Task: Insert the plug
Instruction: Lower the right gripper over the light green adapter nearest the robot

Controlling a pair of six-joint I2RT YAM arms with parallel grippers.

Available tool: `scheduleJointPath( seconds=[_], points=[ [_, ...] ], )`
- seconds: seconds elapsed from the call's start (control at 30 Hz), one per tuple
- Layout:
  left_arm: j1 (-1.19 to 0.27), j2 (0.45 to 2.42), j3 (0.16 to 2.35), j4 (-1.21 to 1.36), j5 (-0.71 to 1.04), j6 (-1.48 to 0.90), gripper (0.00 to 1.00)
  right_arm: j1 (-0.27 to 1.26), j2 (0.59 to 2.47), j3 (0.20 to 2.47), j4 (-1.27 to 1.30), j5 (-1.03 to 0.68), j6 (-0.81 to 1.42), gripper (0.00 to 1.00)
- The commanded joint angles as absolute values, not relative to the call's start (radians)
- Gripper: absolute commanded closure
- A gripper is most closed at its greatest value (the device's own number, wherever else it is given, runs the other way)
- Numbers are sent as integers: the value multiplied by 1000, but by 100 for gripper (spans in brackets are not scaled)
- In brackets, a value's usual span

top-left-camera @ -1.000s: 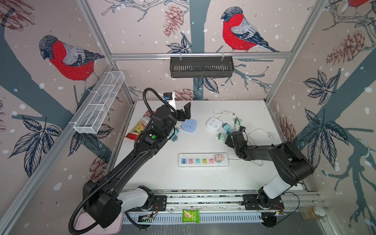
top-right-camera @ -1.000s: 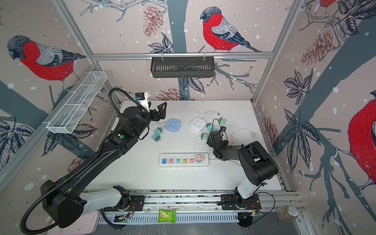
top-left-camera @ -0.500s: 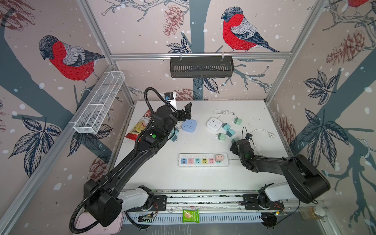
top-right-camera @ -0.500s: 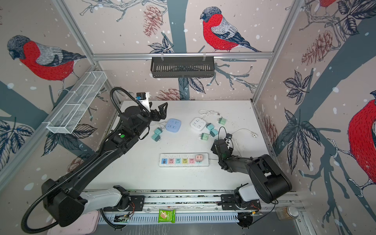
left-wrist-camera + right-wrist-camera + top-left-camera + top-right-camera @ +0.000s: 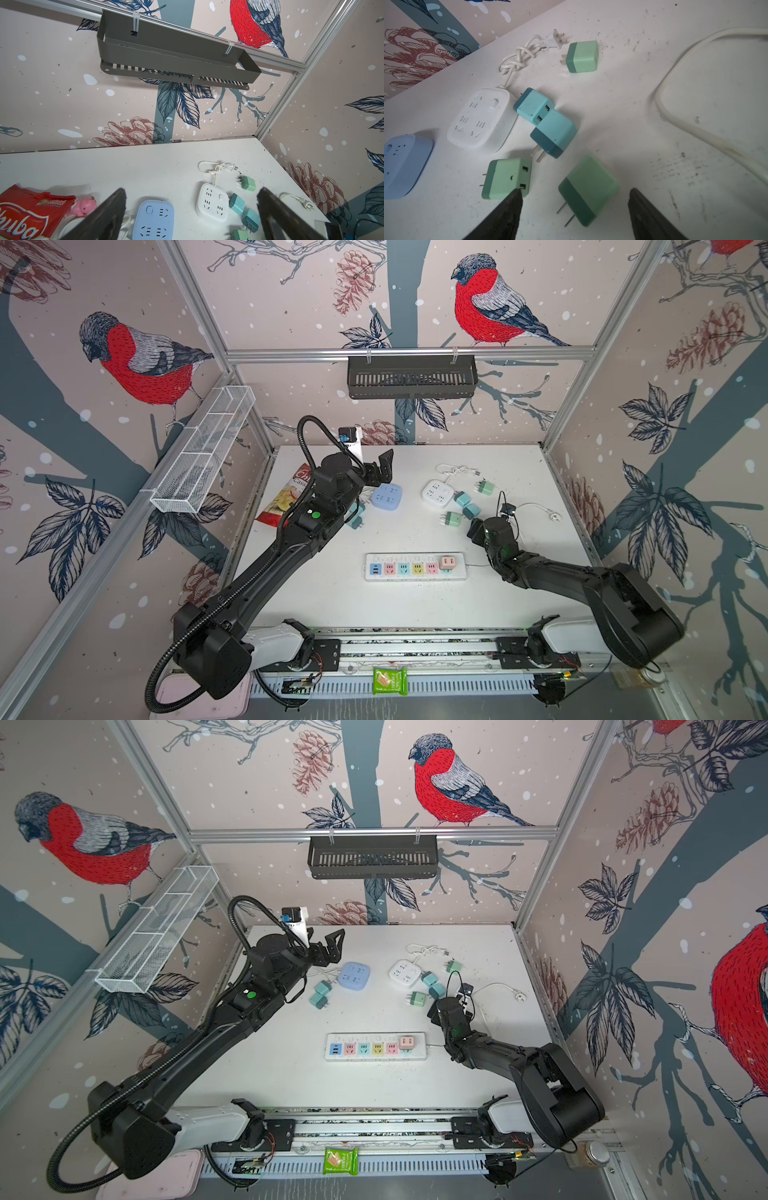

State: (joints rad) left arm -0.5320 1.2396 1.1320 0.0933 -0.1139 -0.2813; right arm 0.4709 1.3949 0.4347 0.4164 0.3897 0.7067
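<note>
Right gripper [image 5: 575, 191]: low over the table [image 5: 633, 83], jaws apart. A green plug [image 5: 588, 191] lies flat between its two fingers, prongs pointing back toward the wrist. There is bare table on both sides of it, so nothing is clamped. In both top views the wrist hides this plug.

One fingertip [image 5: 512, 199] overlaps the corner of a second green plug [image 5: 506, 180] in the wrist view; I cannot tell whether they touch. Beyond the fingers lie two teal plugs [image 5: 554, 135] touching each other, then the white socket block [image 5: 479, 118] beside them. A white cable [image 5: 675, 124] loops past the outer side of the other finger.

Power strip [image 5: 415, 568]: on the table near the right gripper, back toward the arm bases and over toward the left arm's side. A pink plug [image 5: 447, 562] sits in the outlet at the end nearest the right arm. The other coloured outlets are unfilled.

Left gripper [image 5: 192, 189]: raised off the table, well apart from the strip, jaws wide and nothing between them. The blue socket block [image 5: 153, 220] lies on the table below it, between the fingers as the wrist camera sees them.
</note>
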Motion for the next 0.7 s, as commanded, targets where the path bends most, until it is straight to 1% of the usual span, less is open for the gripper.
scheduleJointPath(
  seconds=[0.0, 0.13, 0.4, 0.5, 0.67],
  points=[
    [-530, 1239, 1142, 98, -82, -285, 2, 478, 1460, 494, 358, 408, 709, 18],
    [-529, 1240, 1148, 93, -72, -285, 2, 480, 1537, 514, 379, 399, 712, 18],
    [-518, 1241, 1149, 94, -50, -298, 2, 486, 1617, 533, 412, 378, 703, 20],
    [-518, 1243, 1151, 93, -47, -298, 2, 488, 1649, 557, 408, 367, 697, 23],
    [-518, 1245, 1151, 93, -43, -298, 2, 498, 1681, 593, 368, 403, 690, 24]
  ],
)
